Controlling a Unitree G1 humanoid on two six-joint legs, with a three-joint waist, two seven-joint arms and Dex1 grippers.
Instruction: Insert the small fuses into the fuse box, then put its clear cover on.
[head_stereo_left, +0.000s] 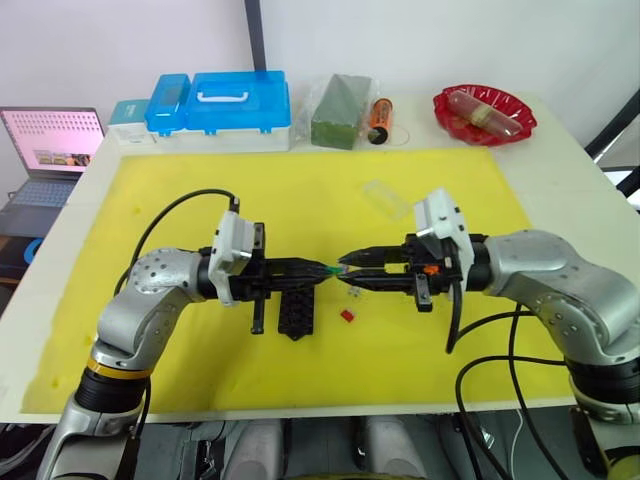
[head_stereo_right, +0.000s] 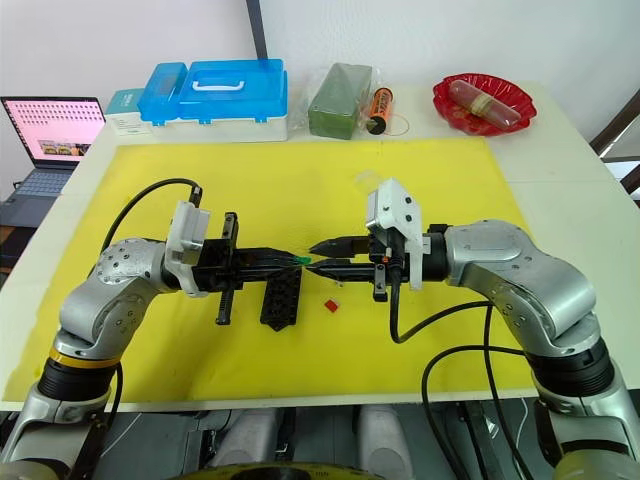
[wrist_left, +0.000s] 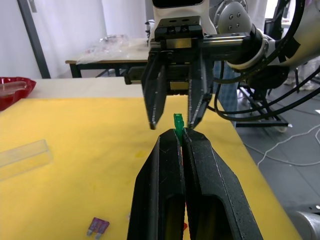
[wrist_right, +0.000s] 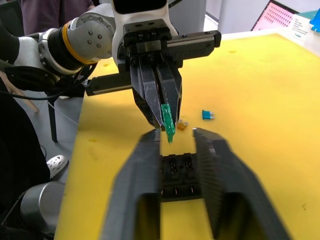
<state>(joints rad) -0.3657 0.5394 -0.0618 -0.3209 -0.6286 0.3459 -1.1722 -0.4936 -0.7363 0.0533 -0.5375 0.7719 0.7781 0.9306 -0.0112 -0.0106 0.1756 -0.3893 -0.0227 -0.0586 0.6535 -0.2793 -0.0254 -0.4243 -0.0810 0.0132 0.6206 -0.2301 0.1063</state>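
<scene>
The two eye views look forward and down from the robot's head over the whole bench (head_stereo_left: 560, 170) and its yellow mat (head_stereo_left: 300, 190), the two set slightly apart sideways. The left wrist view looks close along the left pincer (wrist_left: 180, 137) towards the right pincer (wrist_left: 173, 116) facing it. The right wrist view looks close along the right pincer (wrist_right: 176, 136) towards the left pincer (wrist_right: 162, 120). All four views share the spot over the mat where the pincer tips meet.
</scene>
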